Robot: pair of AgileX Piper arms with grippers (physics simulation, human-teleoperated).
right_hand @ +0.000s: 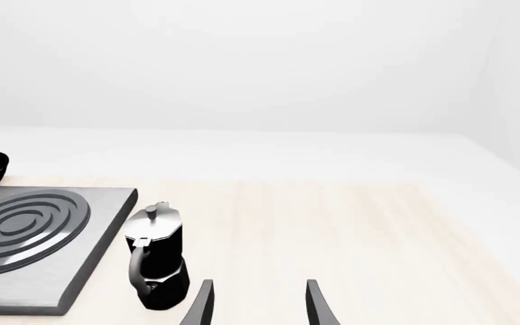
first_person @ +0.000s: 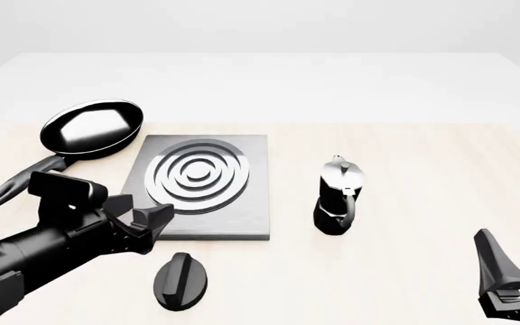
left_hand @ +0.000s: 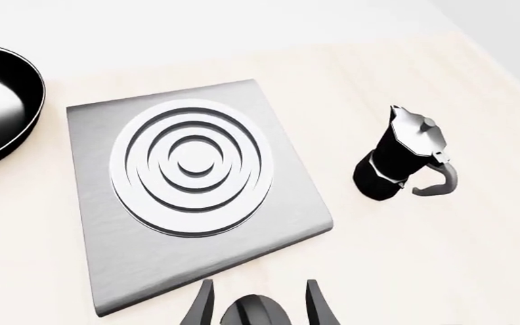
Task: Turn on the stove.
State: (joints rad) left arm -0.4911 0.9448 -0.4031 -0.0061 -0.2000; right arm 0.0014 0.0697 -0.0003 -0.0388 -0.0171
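Observation:
The stove [first_person: 242, 203] is a flat grey metal slab with silver burner rings, lying left of the table's middle. It also shows in the left wrist view [left_hand: 187, 169] and the right wrist view [right_hand: 25, 233]. Its separate black oval knob [first_person: 181, 281] lies on the table just in front of the slab. My left gripper [first_person: 149, 225] is open and empty, above and slightly left of the knob. In the left wrist view the knob [left_hand: 255, 313] appears between the spread fingers of the left gripper [left_hand: 260, 284]. My right gripper [first_person: 519, 249] is open and empty at the near right.
A black frying pan [first_person: 93, 127] sits behind and left of the stove, its handle pointing toward the left arm. A black-and-silver moka pot [first_person: 338, 198] stands upright right of the stove. It also shows in the wrist views [left_hand: 400, 156] [right_hand: 156, 261].

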